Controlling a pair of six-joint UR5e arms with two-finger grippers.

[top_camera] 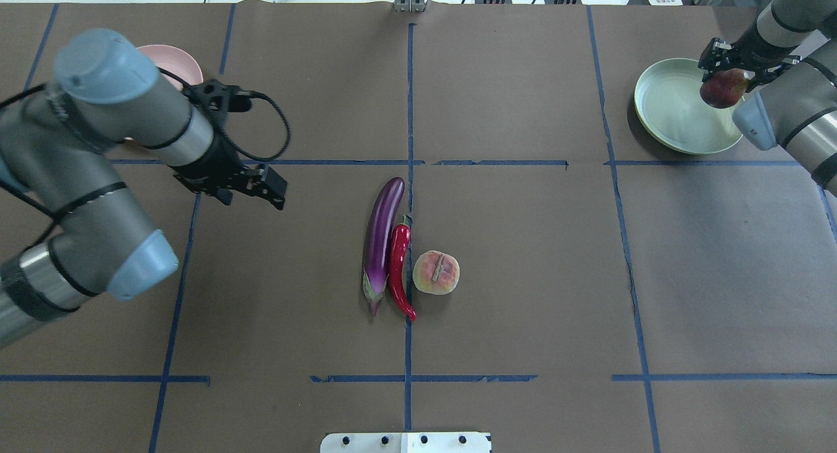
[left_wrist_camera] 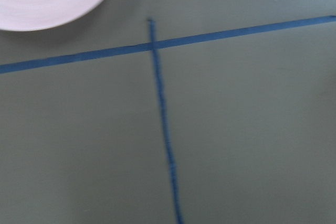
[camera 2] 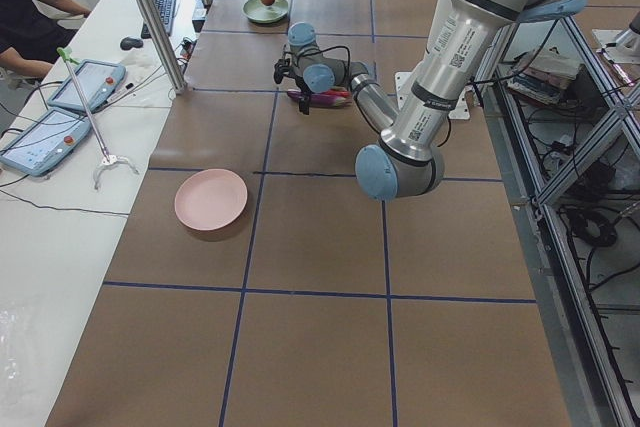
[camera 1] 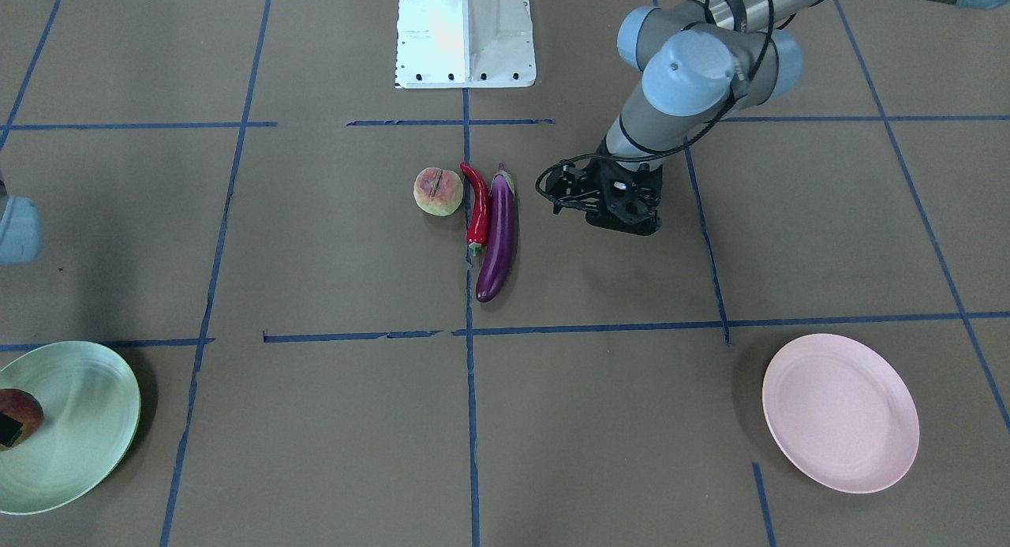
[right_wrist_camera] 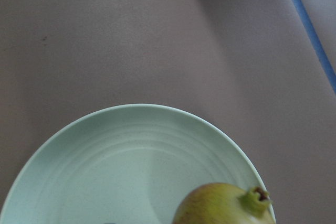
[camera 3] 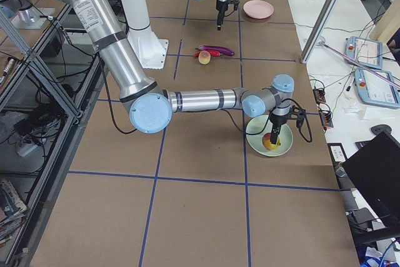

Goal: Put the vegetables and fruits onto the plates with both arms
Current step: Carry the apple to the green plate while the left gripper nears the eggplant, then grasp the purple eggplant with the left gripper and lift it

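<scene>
The purple eggplant [camera 1: 499, 235] and the red chili pepper [camera 1: 478, 211] lie side by side and touching at the table's middle. The peach [camera 1: 438, 191] sits just beside the chili. My left gripper [camera 1: 623, 215] hangs empty over bare table between the eggplant and the pink plate [camera 1: 840, 413]. It is wide open. My right gripper [top_camera: 724, 80] is opening around the red-yellow-green fruit [top_camera: 719, 90] over the near-right part of the green plate [top_camera: 673, 113]. The fruit's stem nub shows in the right wrist view [right_wrist_camera: 257, 195].
The white base block [camera 1: 465, 34] stands at the robot's edge of the table. Blue tape lines [camera 1: 470, 421] grid the brown surface. A metal pole [camera 2: 160, 22] and a side desk with tablets [camera 2: 45, 137] stand beyond the pink plate's side.
</scene>
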